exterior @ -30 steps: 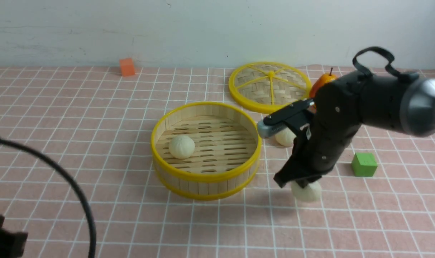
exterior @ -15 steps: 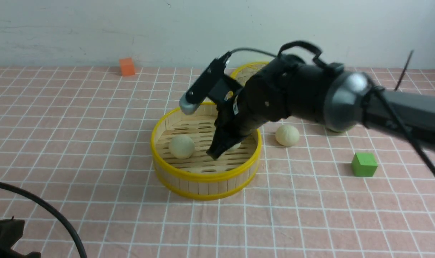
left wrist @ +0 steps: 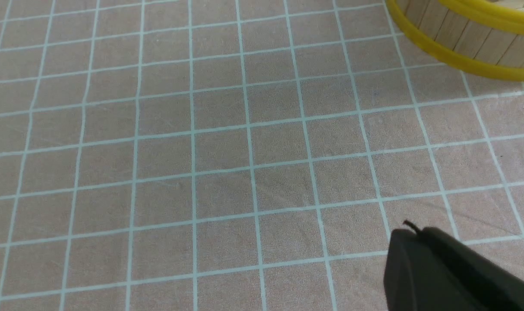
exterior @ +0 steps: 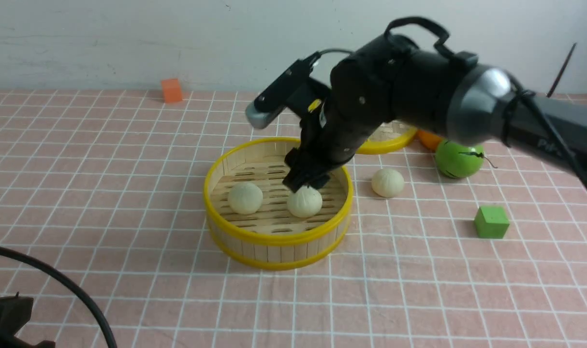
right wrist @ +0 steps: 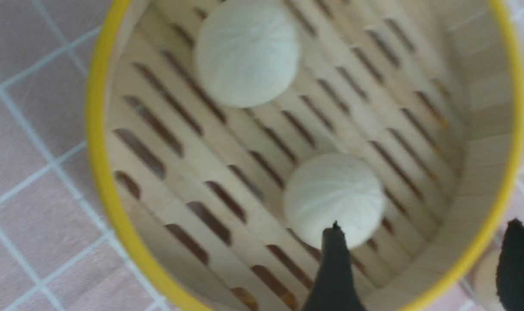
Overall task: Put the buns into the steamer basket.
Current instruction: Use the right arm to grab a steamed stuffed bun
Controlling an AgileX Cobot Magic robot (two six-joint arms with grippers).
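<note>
The front camera sat on the robot's own side between its arms, looking forward and down across the tabletop to the back wall, far enough off to take in the whole steamer basket. The left wrist camera hung low and close over the tabletop, catching only a stretch of the steamer basket's outer side. The right wrist camera looked steeply down into it from close above, sharing the two buns inside with the front view.

No words or numbers can be read. Faint pale lettering marks my right arm, its dark forearm link, too blurred to make out.
</note>
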